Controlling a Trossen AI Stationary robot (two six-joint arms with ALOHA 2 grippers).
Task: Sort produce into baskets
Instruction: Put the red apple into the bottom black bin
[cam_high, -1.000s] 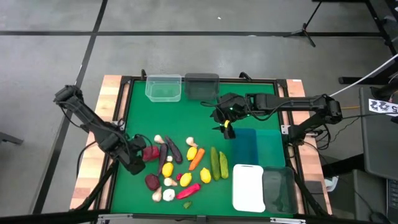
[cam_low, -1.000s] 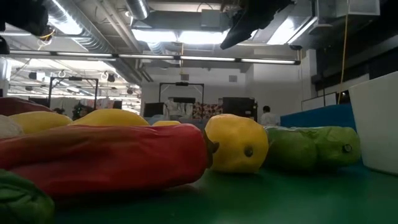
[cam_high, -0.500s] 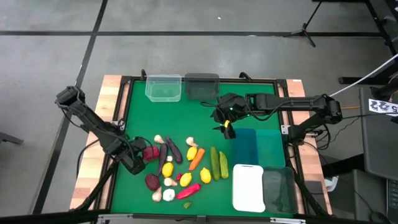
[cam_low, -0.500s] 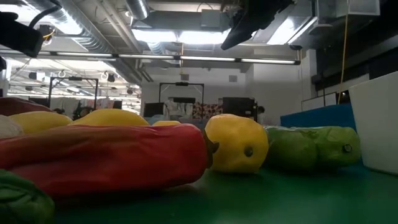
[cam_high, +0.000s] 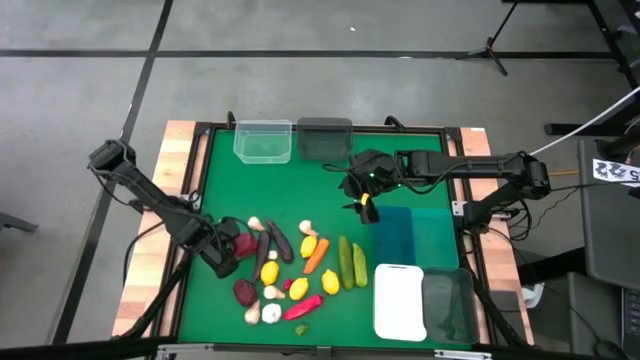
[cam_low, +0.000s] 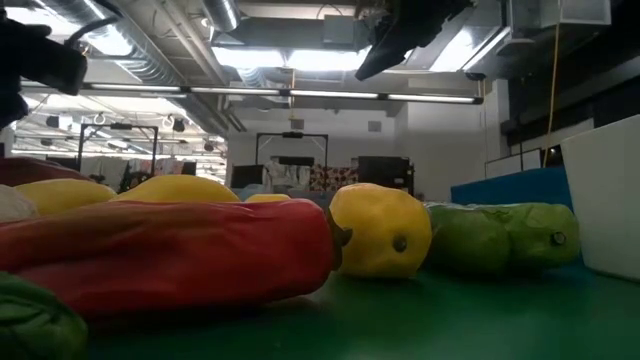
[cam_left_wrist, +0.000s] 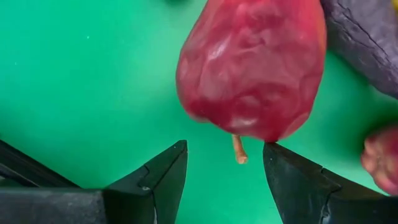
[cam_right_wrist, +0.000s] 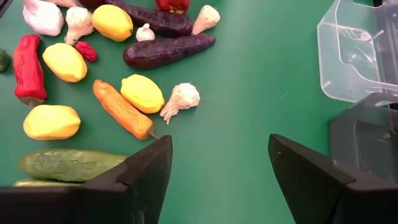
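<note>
So the left gripper (cam_left_wrist: 224, 163) sits spread around the red apple (cam_left_wrist: 252, 65) for a grab, while the right gripper (cam_right_wrist: 217, 155) hangs apart near the blue basket (cam_high: 393, 237).

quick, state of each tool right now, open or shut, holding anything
Left tool: open, empty, fingers either side of the red apple's stem.
Right tool: open, empty, above the green mat near the blue basket.
</note>
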